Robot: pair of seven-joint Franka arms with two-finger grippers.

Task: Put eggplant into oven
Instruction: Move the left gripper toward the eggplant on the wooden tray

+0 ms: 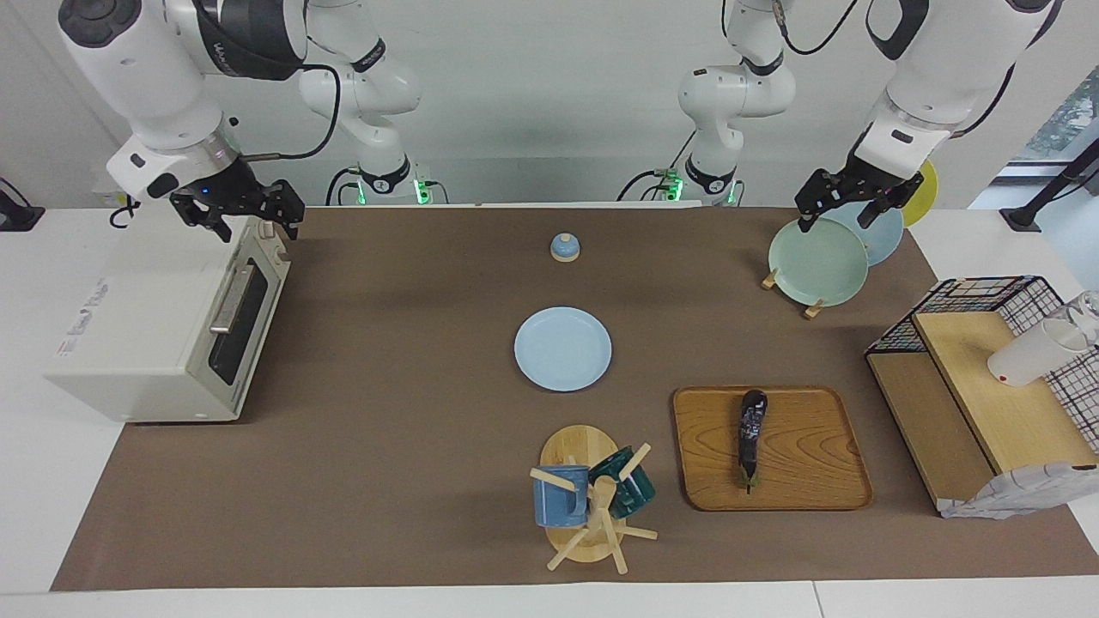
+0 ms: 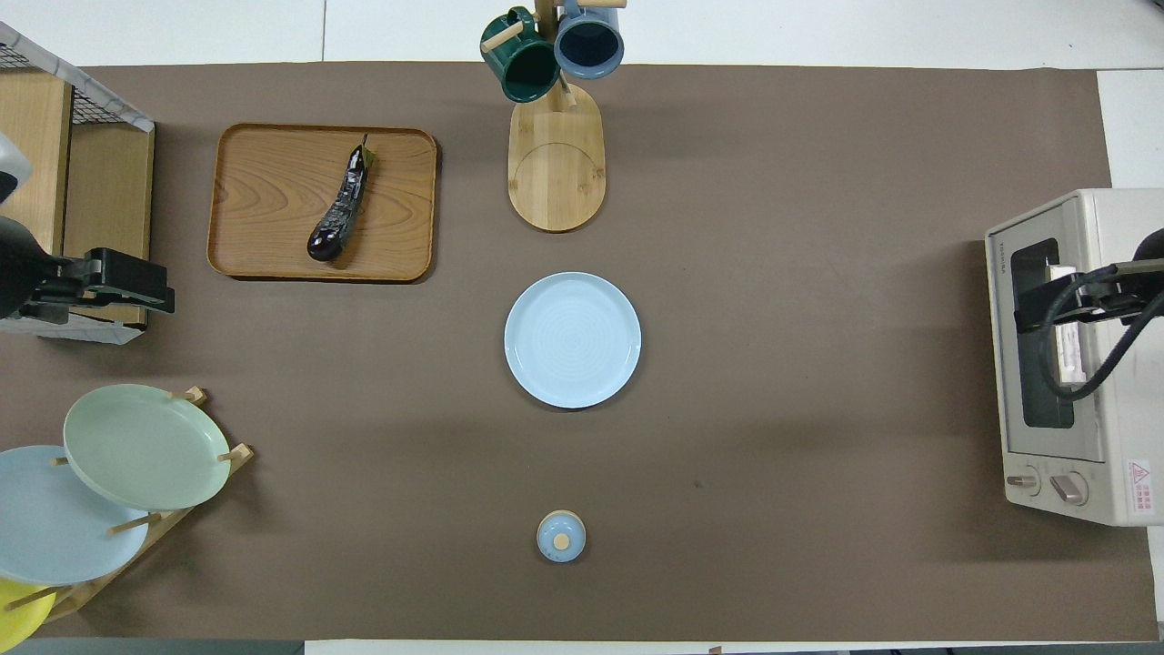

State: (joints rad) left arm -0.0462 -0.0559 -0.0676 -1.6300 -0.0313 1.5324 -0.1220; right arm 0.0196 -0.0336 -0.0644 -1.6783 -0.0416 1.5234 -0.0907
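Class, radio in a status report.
Right gripper open above closed oven. Left gripper open over plate rack. Eggplant untouched on wooden tray.

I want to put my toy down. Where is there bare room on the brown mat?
Bare mat lies between the oven and the blue plate. It is clear of the mug rack, the tray and the eggplant.

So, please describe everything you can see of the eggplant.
The eggplant is slim, long and glossy, dark purple-black, with a small green stem end pointing away from the robots. It lies flat on the wooden tray, roughly across the tray's middle, slightly slanted. Only the tray touches it; neither hand is near it.
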